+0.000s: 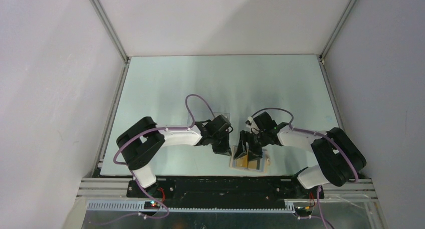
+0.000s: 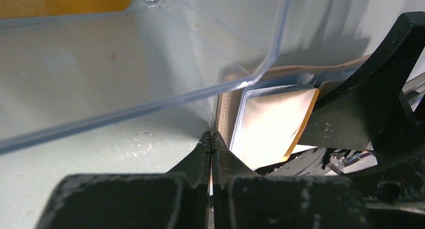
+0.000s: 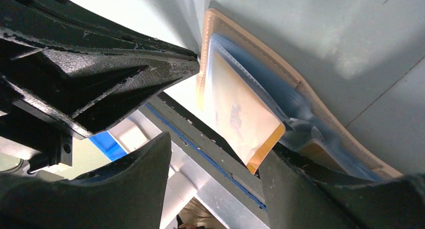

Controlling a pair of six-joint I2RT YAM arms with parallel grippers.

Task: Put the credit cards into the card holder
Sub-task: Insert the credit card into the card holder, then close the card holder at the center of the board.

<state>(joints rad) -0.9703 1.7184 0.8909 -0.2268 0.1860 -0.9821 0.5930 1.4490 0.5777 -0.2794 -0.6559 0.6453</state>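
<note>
Looking from above: card holder (image 1: pixel 264 163) open at near edge of table (image 1: pixel 200 88), right gripper (image 1: pixel 249 150) over it, left gripper (image 1: pixel 221 145) just beside.
Left wrist: fingers pressed together, empty; credit card (image 2: pixel 270 126) ahead-right in holder pocket.
Right wrist: fingers spread wide astride card's free corner, seemingly not gripping; long axis runs away into pocket.

A pale green counter (image 1: pixel 210 83) sits inside plain white walls (image 1: pixel 50 88), aluminium struts (image 1: pixel 108 23) running up the back corners. Light falls soft and even; a black rail (image 1: pixel 220 186) lines the near edge.
</note>
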